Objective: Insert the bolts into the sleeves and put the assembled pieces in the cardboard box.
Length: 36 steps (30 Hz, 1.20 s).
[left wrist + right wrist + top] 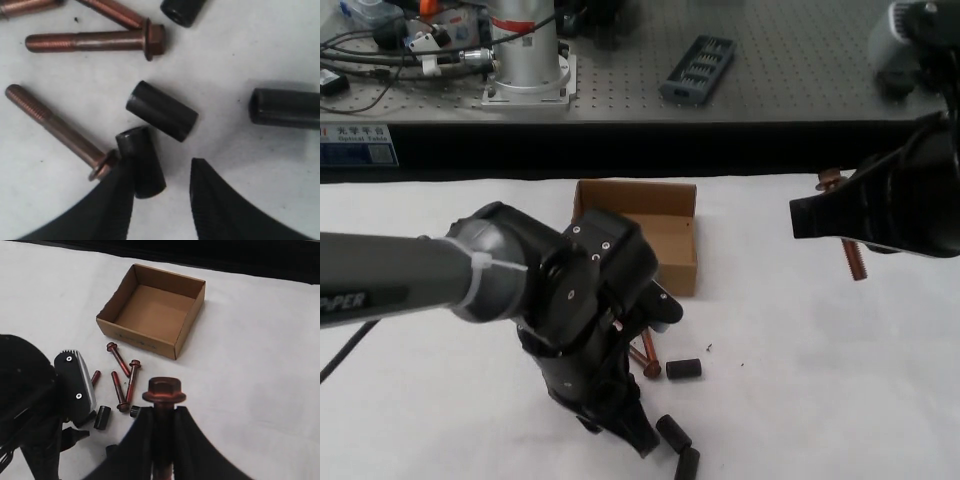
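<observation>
Poised for insertion –
Near the brown cardboard box (135,340), left gripper (162,172) gaped over a black tubular sleeve (142,162) – right gripper (161,415) clamped a copper bolt (163,390).

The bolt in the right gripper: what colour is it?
The bolt is copper-red, clearest in right wrist view.

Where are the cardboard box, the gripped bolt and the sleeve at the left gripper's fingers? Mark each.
cardboard box (136,339), right wrist view, front wall.
gripped bolt (164,390), right wrist view, hex head.
sleeve (145,160), left wrist view, side wall.
</observation>
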Each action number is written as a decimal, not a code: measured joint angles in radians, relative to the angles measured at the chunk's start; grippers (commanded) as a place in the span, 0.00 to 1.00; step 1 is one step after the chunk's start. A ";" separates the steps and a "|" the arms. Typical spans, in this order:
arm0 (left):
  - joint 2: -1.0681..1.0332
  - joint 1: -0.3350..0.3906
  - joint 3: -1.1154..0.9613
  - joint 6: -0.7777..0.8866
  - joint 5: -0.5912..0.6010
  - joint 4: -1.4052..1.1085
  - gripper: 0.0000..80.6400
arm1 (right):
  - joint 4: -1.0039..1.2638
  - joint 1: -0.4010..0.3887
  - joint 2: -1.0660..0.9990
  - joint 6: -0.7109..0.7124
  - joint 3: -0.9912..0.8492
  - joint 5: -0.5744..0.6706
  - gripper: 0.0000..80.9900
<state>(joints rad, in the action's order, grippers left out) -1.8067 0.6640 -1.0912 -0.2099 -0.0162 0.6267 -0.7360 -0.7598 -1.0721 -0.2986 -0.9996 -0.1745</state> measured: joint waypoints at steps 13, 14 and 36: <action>-0.020 -0.058 -0.003 0.005 0.001 0.007 0.31 | -0.012 0.000 0.015 0.022 0.000 0.013 0.05; -0.020 -0.058 -0.003 0.009 0.010 0.007 0.31 | -0.012 0.000 0.017 0.022 0.000 0.013 0.05; -0.064 -0.058 -0.028 0.090 0.112 0.020 0.16 | -0.008 0.000 0.094 0.022 0.000 0.027 0.05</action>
<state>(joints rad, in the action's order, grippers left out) -1.8704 0.6060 -1.1191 -0.1198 0.0958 0.6472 -0.7443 -0.7598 -0.9783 -0.2763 -0.9996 -0.1478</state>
